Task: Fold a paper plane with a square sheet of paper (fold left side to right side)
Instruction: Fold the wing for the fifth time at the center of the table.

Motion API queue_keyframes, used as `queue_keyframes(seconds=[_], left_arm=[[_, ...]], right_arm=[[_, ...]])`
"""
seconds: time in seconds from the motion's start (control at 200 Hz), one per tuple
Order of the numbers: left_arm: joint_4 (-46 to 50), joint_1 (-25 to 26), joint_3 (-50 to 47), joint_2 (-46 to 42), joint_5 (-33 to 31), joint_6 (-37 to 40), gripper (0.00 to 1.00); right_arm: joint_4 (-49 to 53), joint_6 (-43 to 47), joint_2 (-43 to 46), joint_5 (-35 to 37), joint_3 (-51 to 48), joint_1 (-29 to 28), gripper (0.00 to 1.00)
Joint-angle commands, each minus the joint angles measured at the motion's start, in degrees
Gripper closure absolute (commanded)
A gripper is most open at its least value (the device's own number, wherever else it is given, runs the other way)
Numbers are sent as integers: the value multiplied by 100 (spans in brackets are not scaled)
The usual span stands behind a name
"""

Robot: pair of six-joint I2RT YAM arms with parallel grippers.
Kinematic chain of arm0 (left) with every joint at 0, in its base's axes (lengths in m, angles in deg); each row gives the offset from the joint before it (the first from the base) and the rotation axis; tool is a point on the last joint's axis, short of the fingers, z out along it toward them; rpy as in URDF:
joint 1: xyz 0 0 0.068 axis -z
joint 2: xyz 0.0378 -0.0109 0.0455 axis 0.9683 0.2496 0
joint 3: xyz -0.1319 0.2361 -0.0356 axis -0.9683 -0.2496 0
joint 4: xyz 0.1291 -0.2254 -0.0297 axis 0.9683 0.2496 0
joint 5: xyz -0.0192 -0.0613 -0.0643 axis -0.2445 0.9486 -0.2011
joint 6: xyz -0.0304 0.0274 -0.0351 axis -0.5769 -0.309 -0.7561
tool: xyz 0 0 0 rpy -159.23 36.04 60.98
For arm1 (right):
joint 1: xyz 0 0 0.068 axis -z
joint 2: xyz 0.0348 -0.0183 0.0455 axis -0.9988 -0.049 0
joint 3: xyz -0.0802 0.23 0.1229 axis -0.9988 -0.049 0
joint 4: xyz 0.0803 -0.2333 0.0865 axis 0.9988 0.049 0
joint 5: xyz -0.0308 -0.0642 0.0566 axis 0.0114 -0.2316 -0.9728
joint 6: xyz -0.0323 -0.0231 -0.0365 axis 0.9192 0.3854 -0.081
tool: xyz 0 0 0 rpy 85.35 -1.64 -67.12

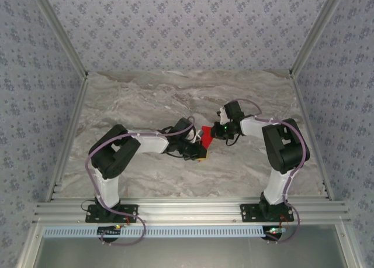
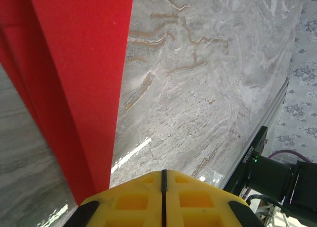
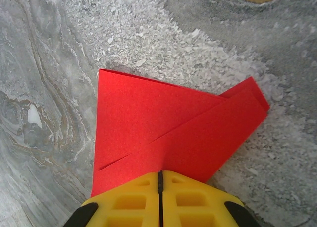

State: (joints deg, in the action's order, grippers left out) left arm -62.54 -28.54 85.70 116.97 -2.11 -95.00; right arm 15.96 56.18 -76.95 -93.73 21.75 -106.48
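The left arm [image 1: 155, 142] and right arm [image 1: 257, 126] are built alike: white tubular links between bulky black joint housings, each standing on a flat black base plate [image 1: 111, 213], with a lilac cable [image 1: 88, 165] looping loosely along its length. A small green light [image 1: 224, 127] glows near the right arm's wrist. The left gripper [image 2: 163, 180] and right gripper [image 3: 160, 180] have yellow fingers moulded with square pockets, black at the outer corners.

A sheet of paper [image 1: 205, 134] lies mid-table [image 1: 146, 98], one flap lapped over another, between the two arms. The left gripper [image 2: 163, 180] sits just beside its near-left side, and the right gripper [image 3: 160, 180] sits over its right edge.
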Motion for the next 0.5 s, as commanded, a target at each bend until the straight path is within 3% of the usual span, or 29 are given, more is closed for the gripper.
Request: queue_keyframes(seconds=[0.0, 0.495], left_arm=[[100, 13, 57, 33, -94, 107, 92], [205, -32, 16, 91, -133, 195, 90]], right_arm=[[428, 117, -263, 434, 3, -41, 94], [484, 144, -272, 458, 22, -49, 94]])
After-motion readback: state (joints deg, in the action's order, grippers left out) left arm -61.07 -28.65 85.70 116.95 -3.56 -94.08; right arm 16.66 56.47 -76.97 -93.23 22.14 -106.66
